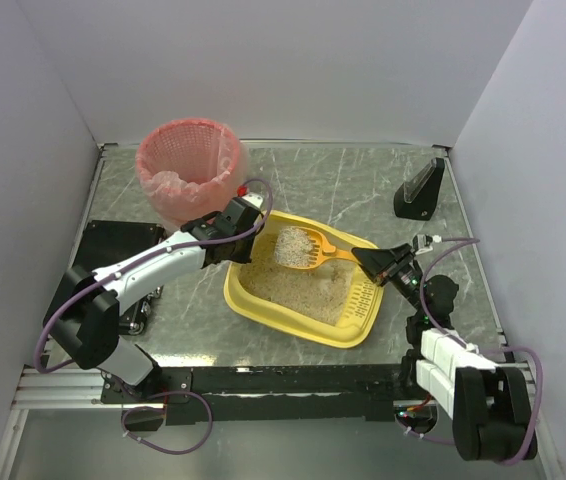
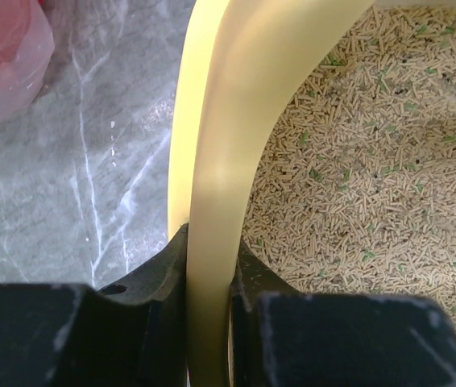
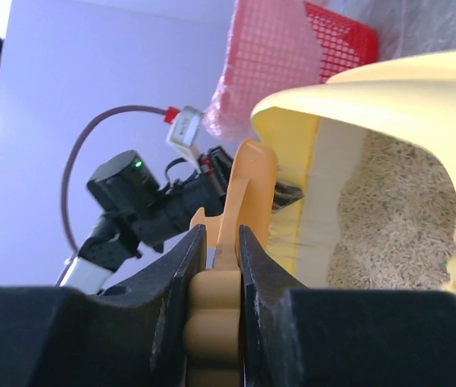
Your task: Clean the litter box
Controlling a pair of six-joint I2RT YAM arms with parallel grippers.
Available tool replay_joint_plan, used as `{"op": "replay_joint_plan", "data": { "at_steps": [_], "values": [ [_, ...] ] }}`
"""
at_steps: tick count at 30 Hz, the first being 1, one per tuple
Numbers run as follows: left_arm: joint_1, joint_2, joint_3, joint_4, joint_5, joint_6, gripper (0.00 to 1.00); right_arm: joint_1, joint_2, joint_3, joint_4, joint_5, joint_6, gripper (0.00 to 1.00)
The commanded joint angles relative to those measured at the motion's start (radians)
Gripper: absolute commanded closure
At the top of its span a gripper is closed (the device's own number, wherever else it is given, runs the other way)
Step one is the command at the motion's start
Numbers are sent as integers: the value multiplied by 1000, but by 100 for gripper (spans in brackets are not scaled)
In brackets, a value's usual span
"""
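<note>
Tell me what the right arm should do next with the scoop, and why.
Probably carry the scoop leftward over the pink-lined basket. The right gripper is shut on its handle, the scoop sits raised above the litter box with a load of litter, and the left gripper clamps the box's rim.

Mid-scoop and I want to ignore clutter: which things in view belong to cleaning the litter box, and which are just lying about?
In the job: litter box, rim clamped by left gripper; orange scoop, holding litter, in right gripper; pink-lined basket, likely for waste.
Lying about: black wedge stand, back right; black slab beneath the left arm.
</note>
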Motion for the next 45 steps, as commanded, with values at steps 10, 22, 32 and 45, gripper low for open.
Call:
{"op": "replay_joint_plan", "data": {
  "at_steps": [10, 22, 32, 45],
  "values": [
    [9, -34, 47, 198, 94, 74, 98, -134, 194, 17, 428, -262, 119, 100],
    [13, 140, 218, 141, 186, 399, 96, -217, 149, 33, 333, -377, 53, 100],
    [26, 235, 317, 62, 304, 648, 93, -221, 124, 106, 122, -429, -85, 100],
    [52, 328, 472, -15, 459, 775, 58, -211, 52, 172, -234, -313, -324, 100]
  ]
}}
